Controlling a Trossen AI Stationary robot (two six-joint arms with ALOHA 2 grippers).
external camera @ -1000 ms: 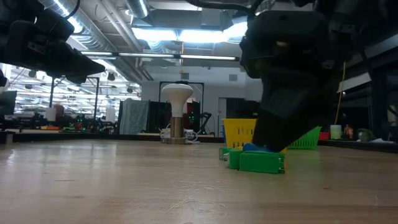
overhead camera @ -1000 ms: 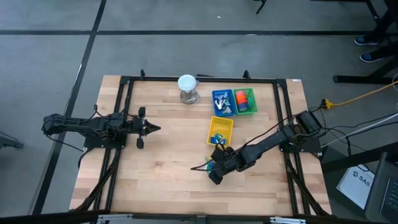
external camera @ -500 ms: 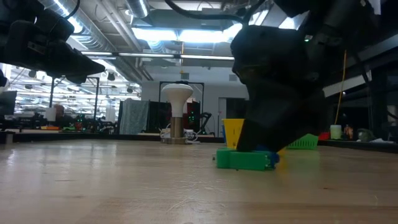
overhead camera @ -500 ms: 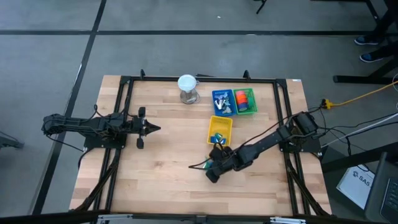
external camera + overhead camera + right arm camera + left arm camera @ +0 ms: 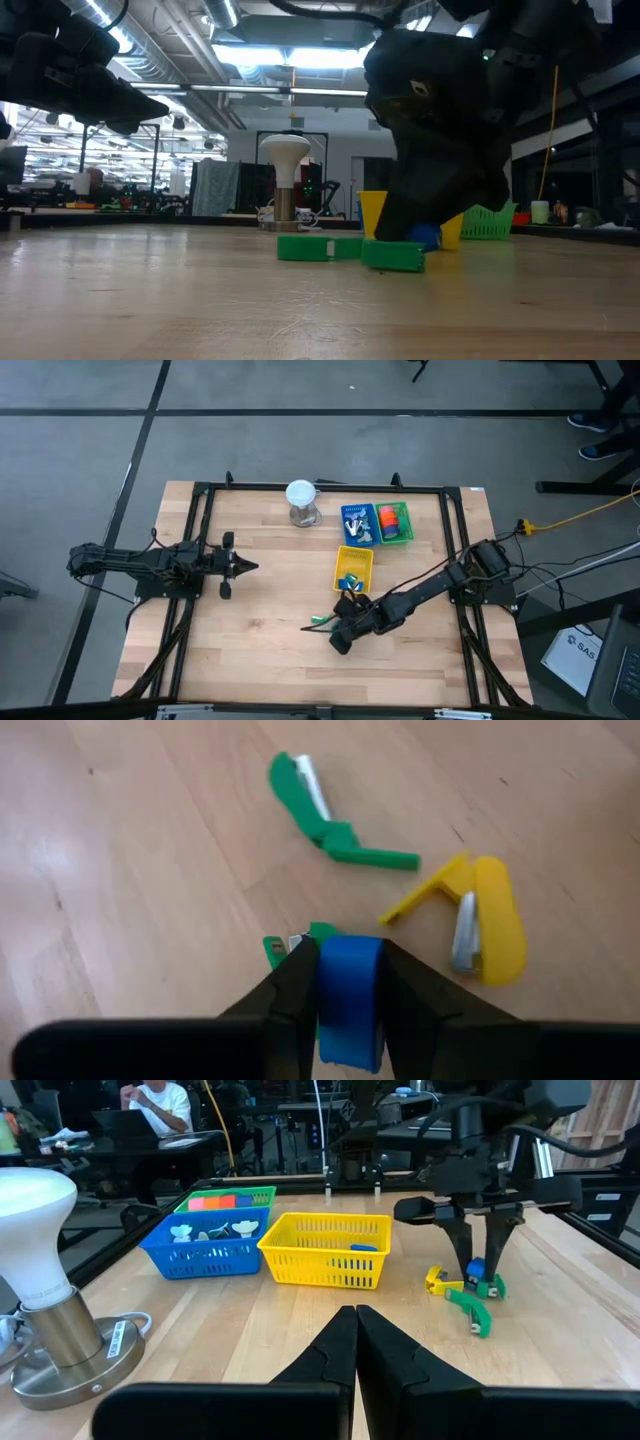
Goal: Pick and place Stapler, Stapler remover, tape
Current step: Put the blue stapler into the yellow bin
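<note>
Right jaws (image 5: 349, 1005) pinching blue stapler (image 5: 350, 992) low on table (image 5: 260, 650), just short of yellow basket (image 5: 354, 568). Left jaws (image 5: 356, 1342) pressed together, idle. Risk: neighbouring green stapler (image 5: 325, 815) and yellow stapler (image 5: 480, 920) snagging during lift.

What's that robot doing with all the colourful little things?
It is sorting desk supplies into baskets. The right gripper is down on the table with its jaws closed on a blue stapler. A green stapler and a yellow stapler lie loose beside it. The yellow basket, blue basket and green basket sit behind them, already holding a few things. The left gripper waits shut, off to the side.
</note>
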